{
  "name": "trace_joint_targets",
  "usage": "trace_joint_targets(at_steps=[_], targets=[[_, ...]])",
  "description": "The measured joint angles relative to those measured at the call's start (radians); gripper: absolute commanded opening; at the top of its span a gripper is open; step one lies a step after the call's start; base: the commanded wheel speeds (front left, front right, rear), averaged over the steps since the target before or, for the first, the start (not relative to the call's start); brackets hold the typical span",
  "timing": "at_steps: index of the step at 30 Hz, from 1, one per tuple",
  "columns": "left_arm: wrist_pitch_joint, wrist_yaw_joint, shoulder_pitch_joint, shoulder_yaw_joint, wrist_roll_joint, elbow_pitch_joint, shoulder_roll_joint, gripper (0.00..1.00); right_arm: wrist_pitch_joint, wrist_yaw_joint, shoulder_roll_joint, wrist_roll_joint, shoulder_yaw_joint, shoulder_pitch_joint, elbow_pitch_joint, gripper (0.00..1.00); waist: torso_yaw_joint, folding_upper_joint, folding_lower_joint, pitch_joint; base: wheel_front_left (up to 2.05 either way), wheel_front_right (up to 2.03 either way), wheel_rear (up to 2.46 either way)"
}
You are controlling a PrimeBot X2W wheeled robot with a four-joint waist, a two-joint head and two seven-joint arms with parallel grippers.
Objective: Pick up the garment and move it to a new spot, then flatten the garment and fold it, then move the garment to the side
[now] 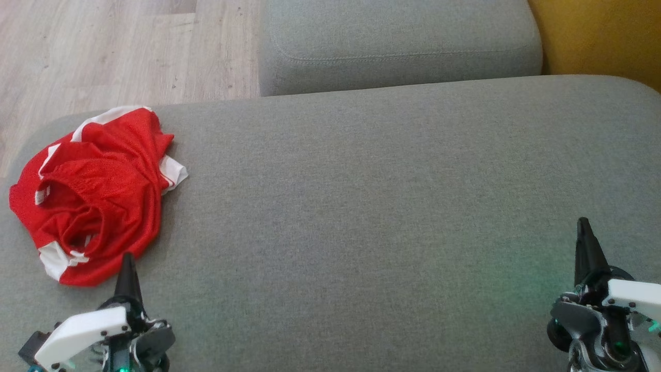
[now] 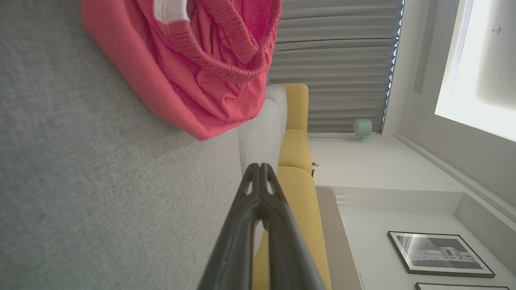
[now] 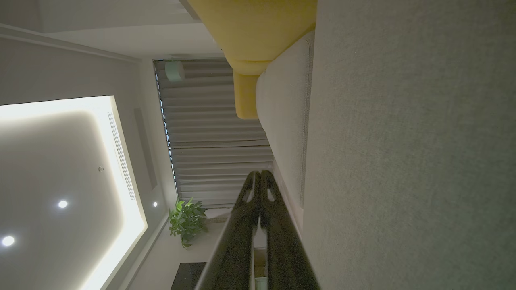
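Note:
A red garment [image 1: 98, 191] with white trim lies crumpled at the left end of the grey cushion [image 1: 387, 206]. My left gripper [image 1: 127, 259] is shut and empty, its tip just short of the garment's near edge. In the left wrist view the garment [image 2: 193, 60] bulges ahead of the closed fingers [image 2: 260, 167], apart from them. My right gripper [image 1: 584, 225] is shut and empty at the lower right, far from the garment. The right wrist view has its fingers [image 3: 260, 174] pressed together beside bare cushion [image 3: 411, 161].
A second grey cushion [image 1: 397, 41] sits behind the wide one. Wooden floor [image 1: 103, 51] lies beyond the left edge, close to the garment. A yellow sofa part [image 1: 599, 36] stands at the back right. The middle and right of the cushion are bare fabric.

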State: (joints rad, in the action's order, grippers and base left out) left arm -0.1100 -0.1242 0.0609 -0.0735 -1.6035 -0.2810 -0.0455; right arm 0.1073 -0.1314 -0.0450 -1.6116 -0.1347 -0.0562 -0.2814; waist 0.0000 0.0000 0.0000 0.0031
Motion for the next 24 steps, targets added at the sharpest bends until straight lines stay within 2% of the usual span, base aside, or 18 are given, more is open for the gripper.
trace_joint_targets(at_steps=[15,16,20,24], targets=[[0.000,0.000,0.000,0.000,0.000,0.000,0.000,0.00,0.000,0.000,0.000,0.000,0.000,0.000,0.000,0.00,0.000,0.0000,0.0000,0.000,0.00,0.00,0.00],[0.000,0.001,-0.001,0.002,0.000,-0.006,0.000,1.00,0.000,0.000,0.000,0.000,0.000,0.001,-0.006,1.00,0.000,0.0000,0.0000,0.000,0.00,0.00,0.00],[0.000,0.001,-0.041,0.008,0.000,-0.066,0.003,1.00,0.000,0.000,0.005,0.000,0.003,0.042,-0.070,1.00,0.000,0.0000,0.0000,0.000,0.00,0.00,0.00],[0.009,0.001,-0.072,0.015,0.000,-0.076,0.004,1.00,-0.002,0.000,0.006,0.000,0.017,0.070,-0.082,1.00,-0.001,0.0000,-0.0001,-0.005,0.00,0.00,0.00]])
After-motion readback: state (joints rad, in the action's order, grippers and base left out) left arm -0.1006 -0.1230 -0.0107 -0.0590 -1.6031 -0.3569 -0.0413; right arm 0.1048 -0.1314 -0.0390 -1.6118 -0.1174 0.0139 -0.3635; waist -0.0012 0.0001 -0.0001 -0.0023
